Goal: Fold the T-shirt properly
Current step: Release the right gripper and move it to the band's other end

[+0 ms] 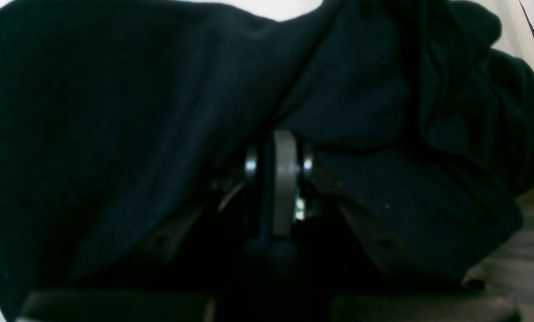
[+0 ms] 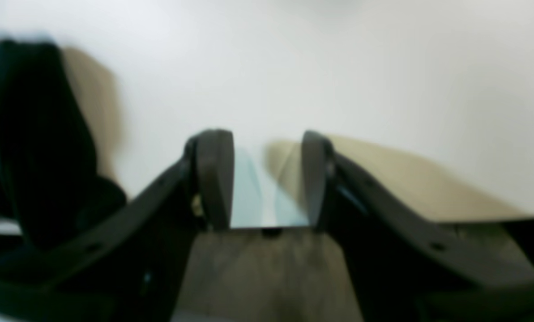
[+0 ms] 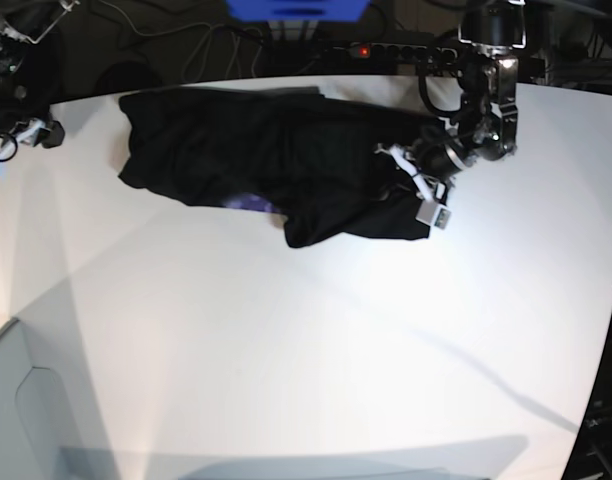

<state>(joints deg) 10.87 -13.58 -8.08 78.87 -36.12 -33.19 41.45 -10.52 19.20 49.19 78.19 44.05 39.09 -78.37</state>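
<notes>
While the shirt (image 3: pixel 276 165) lies bunched and unfolded at the far side of the table (image 3: pixel 286 350), the step in hand is judged to be spreading it flat before any fold.

Item 1, shirt: black, crumpled into a long heap running left to right, a small purple patch showing at its near edge. No sleeve or hem can be told apart in the heap.

Item 2, left gripper (image 1: pixel 278 147): clenched on a fold of the shirt, cloth draped over and around both fingers in the left wrist view. In the base view the left arm (image 3: pixel 481 110) reaches down from the far right corner, its wrist bent toward the right end of the heap, touching it.

Item 3, right gripper (image 2: pixel 267 179): released, fingers (image 2: pixel 215 179) parted with nothing between them, bare table behind. A dark edge of the shirt hangs at the left of the right wrist view, apart from the fingers. In the base view the right arm sits at the far left corner, largely out of frame; its pose cannot be told.

Handling note: the held end would best be drawn outward and low so the heap unrolls rather than lifts whole. A second grip at the opposite end would keep tension even. Soft cloth may slip or drag extra layers along.
</notes>
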